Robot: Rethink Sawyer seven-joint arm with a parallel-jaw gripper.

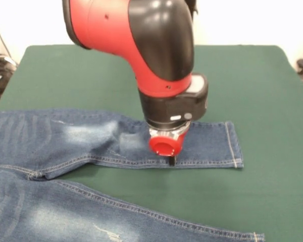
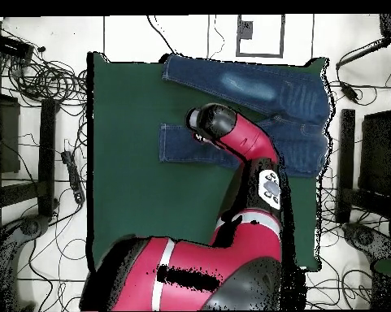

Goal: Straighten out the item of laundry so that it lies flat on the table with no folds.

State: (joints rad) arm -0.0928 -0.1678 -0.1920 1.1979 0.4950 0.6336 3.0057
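Note:
The blue denim jeans [image 1: 81, 141] lie on the dark green table [image 1: 272, 101] with both legs stretched toward the right of the front view. The far leg ends in a hemmed cuff [image 1: 234, 145]; the near leg [image 1: 91, 217] runs along the picture's bottom edge. A faded whitish patch [image 1: 88, 132] shows on the far leg's thigh. My gripper [image 1: 171, 161] is down on the far leg's near seam, on the lower leg. My wrist hides most of it. In the overhead view the jeans [image 2: 255, 89] lie along the table's far side, and my arm [image 2: 231, 134] covers the gripper.
The waist end of the jeans runs off the left of the front view. Bare green cloth lies right of the cuffs and behind the jeans [image 1: 91, 75]. Cables and equipment [image 2: 36, 81] crowd the floor around the table.

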